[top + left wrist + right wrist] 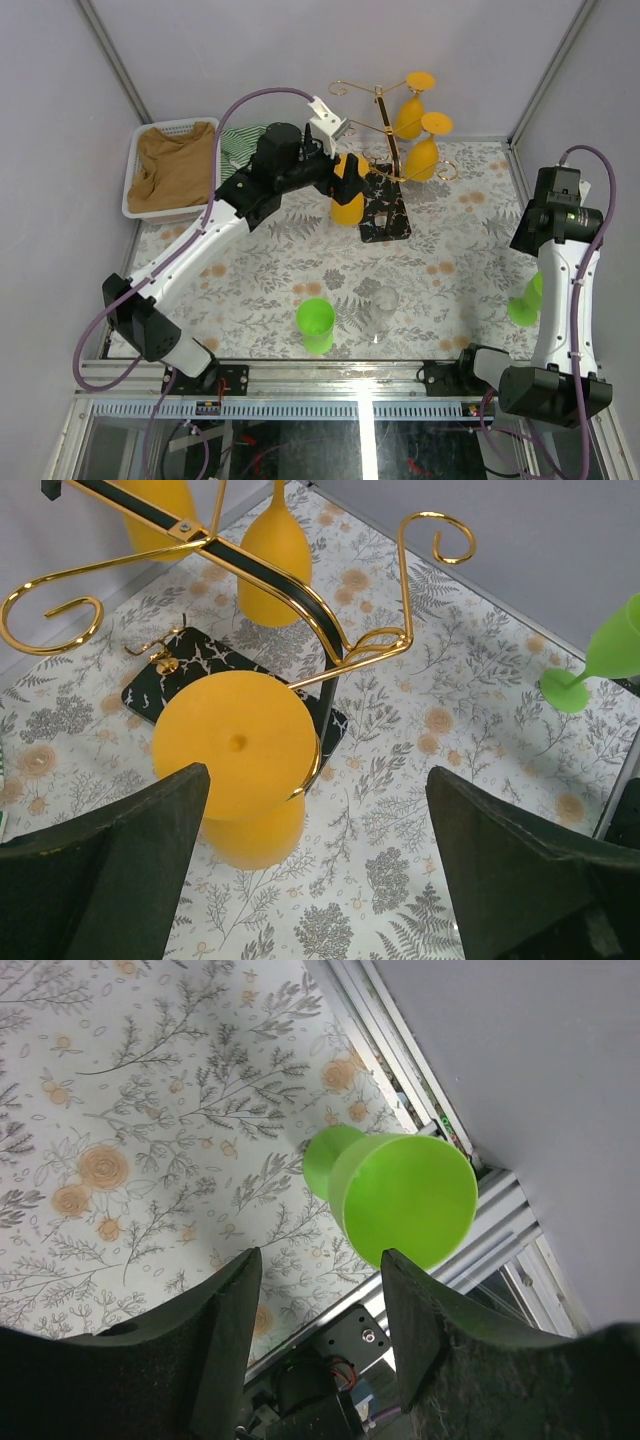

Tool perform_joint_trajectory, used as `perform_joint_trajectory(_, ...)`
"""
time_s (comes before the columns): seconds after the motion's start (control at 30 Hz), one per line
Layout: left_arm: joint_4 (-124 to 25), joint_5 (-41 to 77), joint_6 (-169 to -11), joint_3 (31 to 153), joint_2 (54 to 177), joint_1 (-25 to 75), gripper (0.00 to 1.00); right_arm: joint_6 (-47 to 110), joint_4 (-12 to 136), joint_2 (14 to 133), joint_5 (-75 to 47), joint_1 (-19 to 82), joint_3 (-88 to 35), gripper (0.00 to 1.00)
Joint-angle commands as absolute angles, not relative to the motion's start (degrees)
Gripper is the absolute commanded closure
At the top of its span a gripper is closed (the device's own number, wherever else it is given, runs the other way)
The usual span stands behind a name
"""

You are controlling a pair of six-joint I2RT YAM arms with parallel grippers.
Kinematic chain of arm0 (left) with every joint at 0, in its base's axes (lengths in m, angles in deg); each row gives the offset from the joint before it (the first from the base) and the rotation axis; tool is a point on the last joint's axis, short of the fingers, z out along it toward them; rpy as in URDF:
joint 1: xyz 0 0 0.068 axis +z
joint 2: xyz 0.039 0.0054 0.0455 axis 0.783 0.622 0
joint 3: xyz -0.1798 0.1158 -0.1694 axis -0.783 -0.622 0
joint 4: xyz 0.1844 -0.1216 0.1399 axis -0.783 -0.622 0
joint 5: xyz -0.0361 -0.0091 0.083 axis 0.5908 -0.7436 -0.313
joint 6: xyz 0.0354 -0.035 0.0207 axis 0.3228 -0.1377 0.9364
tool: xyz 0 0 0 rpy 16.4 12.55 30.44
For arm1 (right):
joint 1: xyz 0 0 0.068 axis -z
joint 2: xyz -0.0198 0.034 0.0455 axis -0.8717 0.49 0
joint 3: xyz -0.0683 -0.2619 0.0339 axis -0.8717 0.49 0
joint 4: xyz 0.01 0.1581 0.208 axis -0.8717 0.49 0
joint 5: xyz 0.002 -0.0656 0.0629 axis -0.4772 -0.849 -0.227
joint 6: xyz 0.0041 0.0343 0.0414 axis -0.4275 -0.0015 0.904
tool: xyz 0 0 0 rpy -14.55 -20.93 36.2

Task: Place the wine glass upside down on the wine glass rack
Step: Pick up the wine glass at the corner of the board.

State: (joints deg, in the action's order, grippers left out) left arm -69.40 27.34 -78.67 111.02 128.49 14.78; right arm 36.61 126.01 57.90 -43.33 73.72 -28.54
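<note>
The rack (383, 120) stands at about 12 o'clock on the table (260, 260), with its black base (385, 215) on the flowered top. The glass (237, 742), yellow, hangs upside down on the rack at roughly 9 o'clock from the base. Its bowl points down and its flat foot is on top, with one gold arm curving along the foot's edge. The left gripper (318, 775) is right at this glass with its fingers (110, 870) spread wide, a little wider than the foot, and pinching nothing. One fingertip overlaps the foot's rim in the wrist view, and I cannot tell whether it touches. Two more yellow glasses (410, 115) hang bowl-down on the rack's 2 o'clock side. The right gripper (320, 1258) hovers at 4 o'clock on the table with its fingers part-way apart and nothing between them. A green glass (405, 1195) stands just past its tips by the table's rail. A second green glass (316, 325) stands at 6 o'clock near the front edge, and a clear glass (383, 305) is just beside it at its 3 o'clock. A white basket (135, 185) holding a brown cloth (175, 165) sits at 10 o'clock, and a striped green cloth (240, 140) is beside it.
</note>
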Motion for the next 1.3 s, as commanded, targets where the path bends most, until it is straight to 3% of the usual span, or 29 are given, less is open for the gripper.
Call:
perform_joint_trajectory(0.0, -61.2, 28.8, -78.5, 109.2, 125.5, 15.7, 0.10, 38.9, 129.3, 57.3, -48.1, 74.0, -27.5, 0.43)
perform_joint_trajectory(0.43, -61.2, 28.1, -78.7, 106.1, 123.7, 17.6, 0.07, 42.3, 124.8, 58.3, -45.9, 74.3, -21.2, 0.44)
perform_joint_trajectory(1.1, -62.7, 29.2, -79.0, 107.7, 125.7, 18.7, 0.06, 44.6, 119.2, 61.1, -53.1, 76.6, -14.8, 0.50)
perform_joint_trajectory(1.27, -63.2, 29.3, -79.3, 108.7, 126.9, 19.0, 0.06, 43.5, 116.9, 63.2, -52.9, 77.3, -13.0, 0.60)
